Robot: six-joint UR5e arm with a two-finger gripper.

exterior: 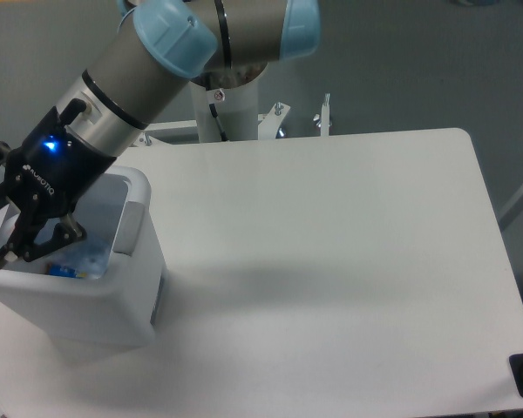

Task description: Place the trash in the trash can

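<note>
Reaching steeply down-left, arm (139,78) dips pincer (26,248) into trash can (113,296); fingers spread apart.

Even, cool, dim overhead light; soft shadow across the table (349,261); arm (157,61) slightly blurred; no glare.

At the left of the frame, the white rectangular plastic trash can (113,300) has a grey latch panel (128,228); the black two-finger gripper (22,248) shows a blue light, on a plain white table (331,261).
</note>
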